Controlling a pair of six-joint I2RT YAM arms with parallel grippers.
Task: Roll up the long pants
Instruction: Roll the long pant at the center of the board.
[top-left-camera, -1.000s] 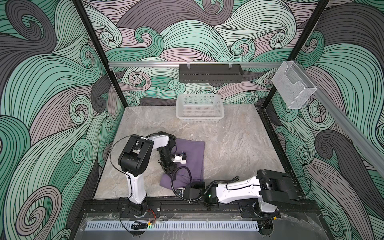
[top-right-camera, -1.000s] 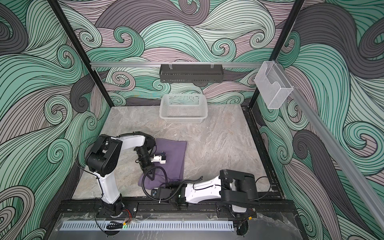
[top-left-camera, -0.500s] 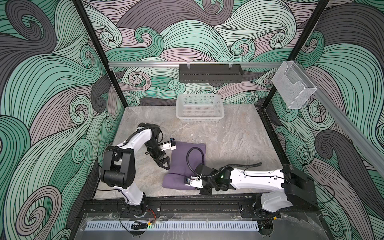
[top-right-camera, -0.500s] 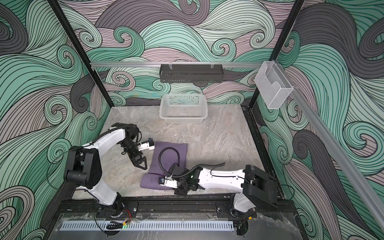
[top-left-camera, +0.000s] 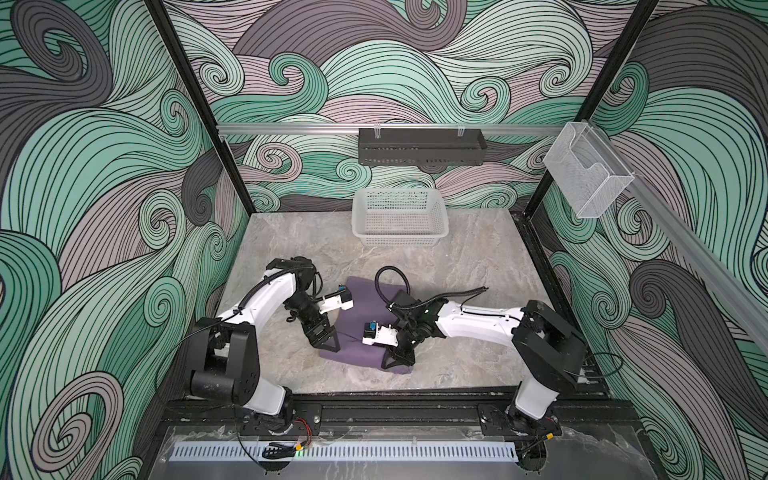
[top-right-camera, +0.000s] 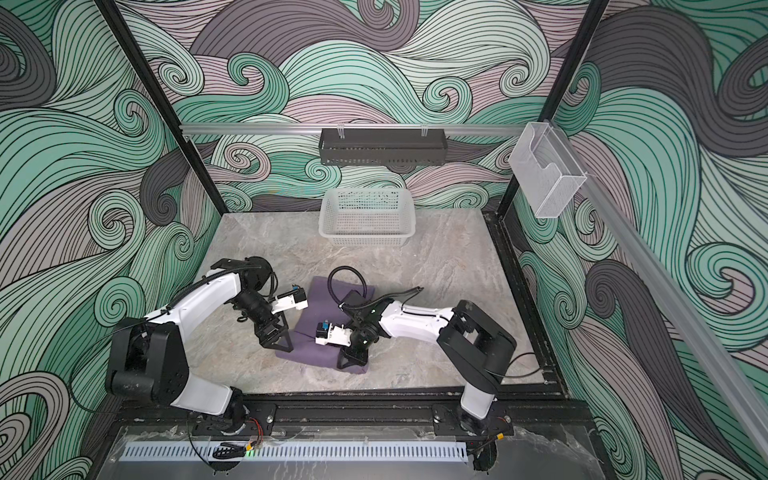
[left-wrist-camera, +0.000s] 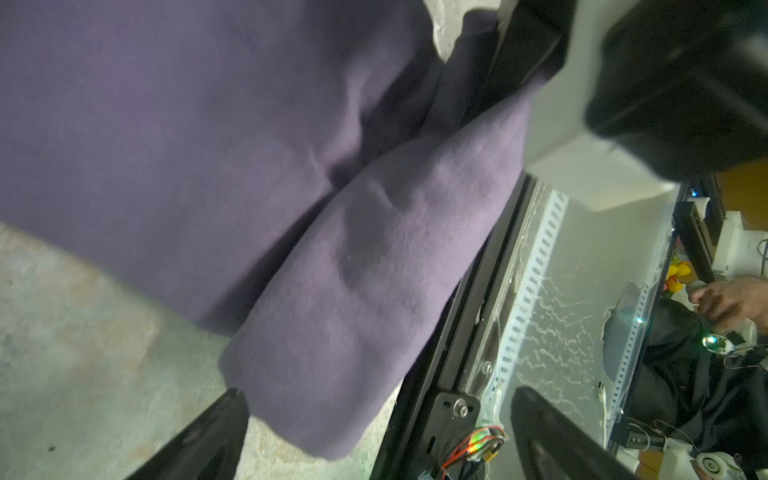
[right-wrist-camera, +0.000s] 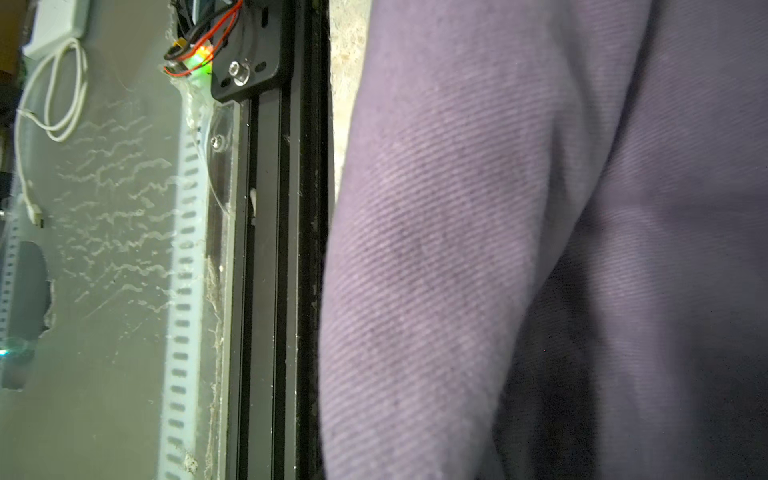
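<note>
Both top views high in front, angled down on grey marbled tabletop (top-left-camera: 478, 266), both wrist views close against dusty-purple soft fabric long pants (left-wrist-camera: 166, 124)

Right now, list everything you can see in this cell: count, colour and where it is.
pants: one, purple, mid-table, near edge rolled, rest flat
basket: one, white, back of the table
rack: one, black, on the back rail
holder: one, clear, on the right rail
table: one, grey marble look
walls: green, mauve and grey swirls, all round
left arm: one, white and black, jaws open at the roll's left end
right arm: one, white and black, jaws look closed on the roll's right end
</note>
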